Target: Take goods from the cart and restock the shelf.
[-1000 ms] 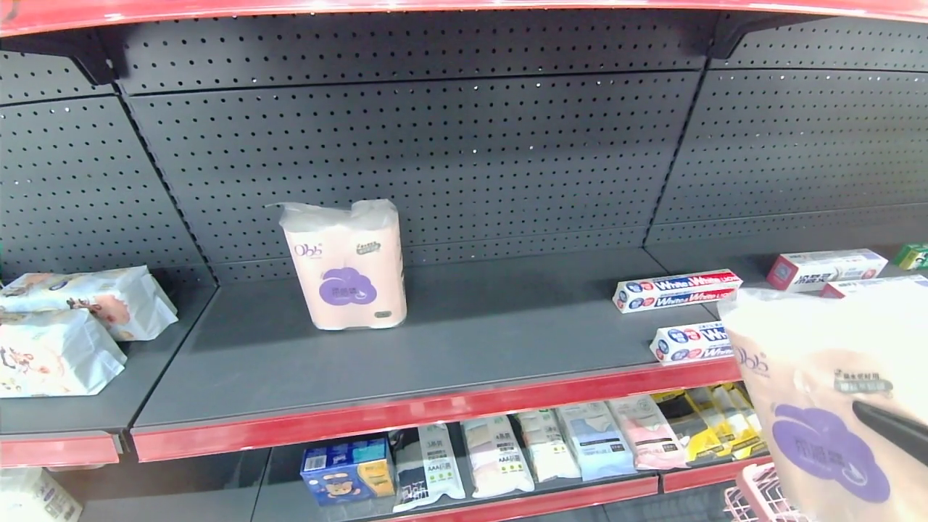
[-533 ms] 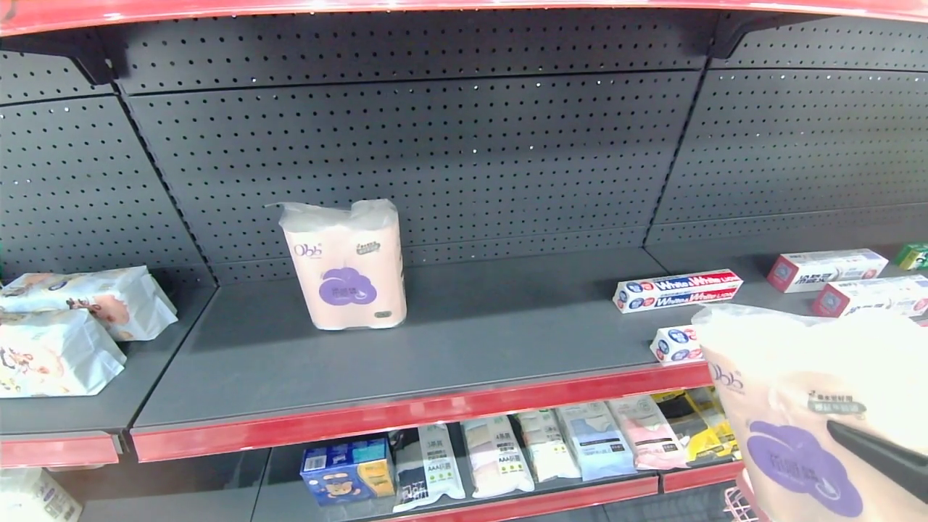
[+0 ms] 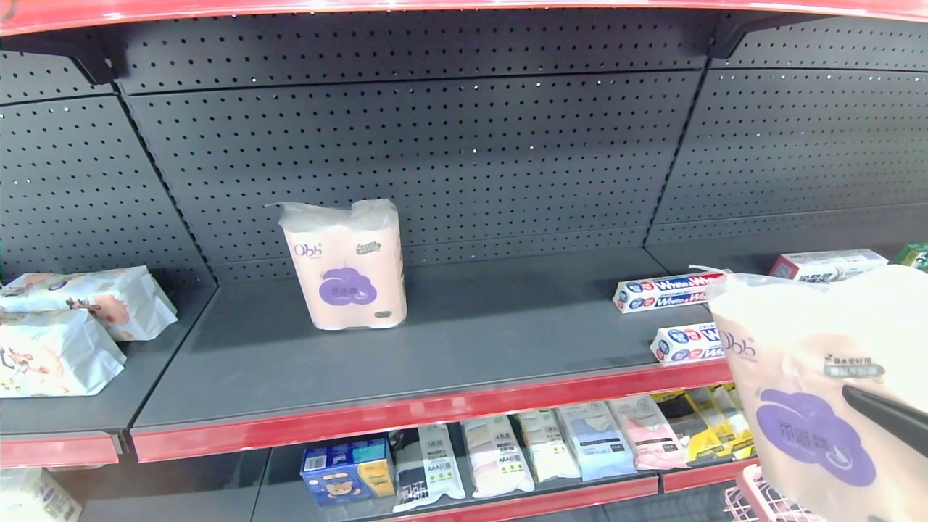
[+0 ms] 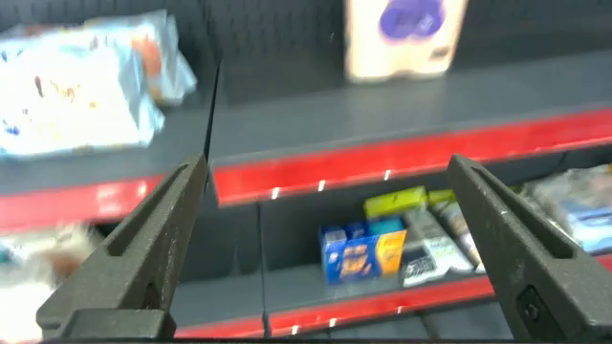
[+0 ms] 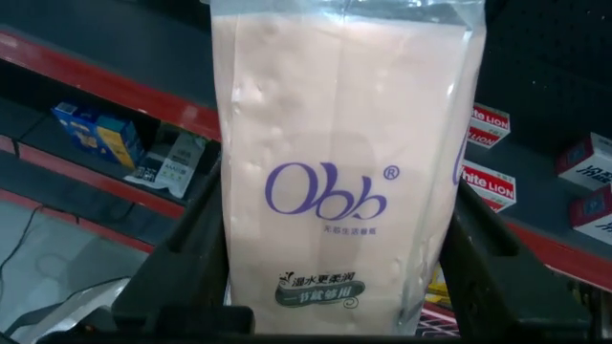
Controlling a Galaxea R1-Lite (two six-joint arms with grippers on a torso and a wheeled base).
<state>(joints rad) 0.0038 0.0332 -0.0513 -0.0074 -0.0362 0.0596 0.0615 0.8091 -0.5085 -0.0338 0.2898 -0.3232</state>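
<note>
**Head view.** We located the held tissue pack (image 3: 812, 391) at the right, in front of the red front edge of the shelf (image 3: 435, 409) and above the pink cart (image 3: 757, 500). It was not yet on the shelf deck. One dark finger (image 3: 884, 419) lay across its printed face. A matching standing pack (image 3: 346, 264) was upright on the deck, well apart to the left. We judged the held pack to be light, soft and compressible, with a slick film wrapper. We judged that it was best held across the mid-body on its two sides with moderate force. The loose top seal would give no firm hold.

**Left wrist view.** The jaws of the left gripper (image 4: 330, 253) were spread wide with nothing between them. They faced the shelf's red edge, and the standing pack was beyond them.

**Right wrist view.** The jaws of the right gripper (image 5: 344, 272) were pressed against both sides of the held pack, pinching its lower half. The pack stood upright between them. Toothpaste boxes (image 5: 488, 182) lay on the deck beyond.
</note>
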